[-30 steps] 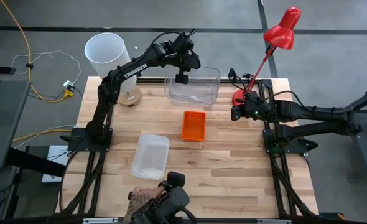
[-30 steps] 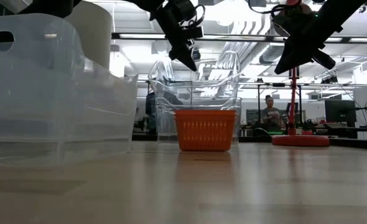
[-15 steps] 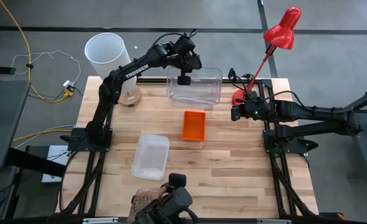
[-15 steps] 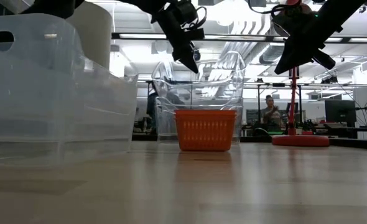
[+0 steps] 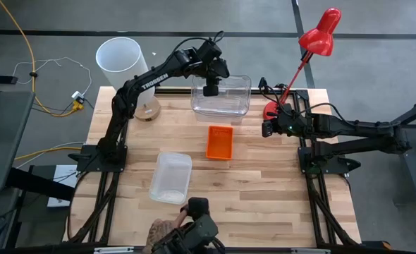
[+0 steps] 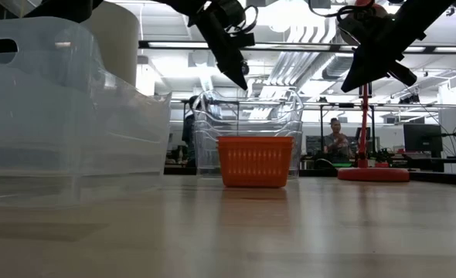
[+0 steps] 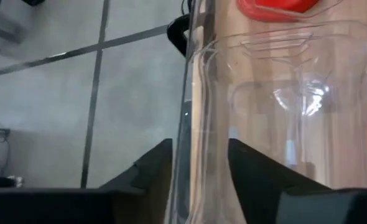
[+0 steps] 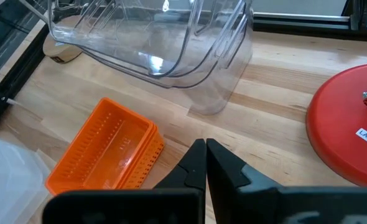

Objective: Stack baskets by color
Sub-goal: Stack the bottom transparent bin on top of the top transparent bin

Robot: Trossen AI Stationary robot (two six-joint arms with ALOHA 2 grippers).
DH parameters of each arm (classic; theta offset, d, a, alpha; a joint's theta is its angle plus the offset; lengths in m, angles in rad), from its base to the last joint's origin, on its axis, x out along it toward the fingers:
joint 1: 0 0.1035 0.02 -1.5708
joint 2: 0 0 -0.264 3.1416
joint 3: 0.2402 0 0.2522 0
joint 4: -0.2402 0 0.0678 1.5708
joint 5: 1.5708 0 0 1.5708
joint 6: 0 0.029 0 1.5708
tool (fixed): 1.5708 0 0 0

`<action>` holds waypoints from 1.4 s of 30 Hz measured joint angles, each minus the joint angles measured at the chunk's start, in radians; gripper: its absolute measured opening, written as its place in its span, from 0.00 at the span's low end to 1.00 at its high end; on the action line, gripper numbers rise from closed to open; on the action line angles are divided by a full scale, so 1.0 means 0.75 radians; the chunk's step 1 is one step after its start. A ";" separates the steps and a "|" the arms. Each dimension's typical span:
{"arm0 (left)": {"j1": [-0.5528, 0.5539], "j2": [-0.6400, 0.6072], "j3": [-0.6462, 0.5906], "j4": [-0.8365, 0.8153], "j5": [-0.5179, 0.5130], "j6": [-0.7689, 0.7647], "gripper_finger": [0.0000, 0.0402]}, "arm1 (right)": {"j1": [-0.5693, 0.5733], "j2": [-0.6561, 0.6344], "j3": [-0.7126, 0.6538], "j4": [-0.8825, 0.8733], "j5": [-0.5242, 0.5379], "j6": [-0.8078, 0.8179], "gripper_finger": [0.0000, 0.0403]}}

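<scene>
- Left end effector (image 5: 210, 90): fingers (image 7: 149, 171) parted, straddling the far rim of the nested clear bins (image 5: 221, 97) at the worktop's (image 5: 264, 176) back edge.
- Right end effector (image 5: 266, 129): closed, empty, parked by the lamp base (image 8: 351, 127).
- Third clear bin (image 5: 170, 177) sits front-left; orange basket (image 5: 219, 142) mid-worktop.
- Bins look light, thin, slick and springy; pinch a rim or wall.

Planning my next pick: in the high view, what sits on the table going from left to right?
Single clear bin → orange basket → red lamp base. The nested clear bins at the far edge overlap the basket's span, so I leave them unordered.
</scene>
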 joint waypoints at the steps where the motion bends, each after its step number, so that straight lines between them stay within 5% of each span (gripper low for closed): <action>1: -0.005 -0.001 0.004 -0.001 -0.017 0.001 0.37 | 0.000 0.000 0.000 0.000 0.000 0.000 0.00; 13: -0.058 -0.149 0.094 0.056 -0.155 -0.075 0.50 | -0.004 0.001 0.000 0.110 0.011 -0.046 0.00; 24: -0.078 -0.523 0.094 0.016 0.275 -0.865 0.50 | -0.004 0.010 0.000 0.585 -0.095 -0.274 0.00; 32: -0.331 -0.665 0.078 -0.208 0.253 -0.956 0.50 | -0.004 0.131 0.001 0.933 -0.297 -0.360 0.06; 37: -0.575 -0.783 -0.151 -0.009 0.052 -0.976 0.50 | -0.004 0.274 0.053 1.030 -0.457 -0.379 0.17; 42: -0.730 -0.978 -0.620 0.433 -0.093 -1.010 0.50 | -0.002 0.465 0.370 0.714 -0.503 -0.626 0.31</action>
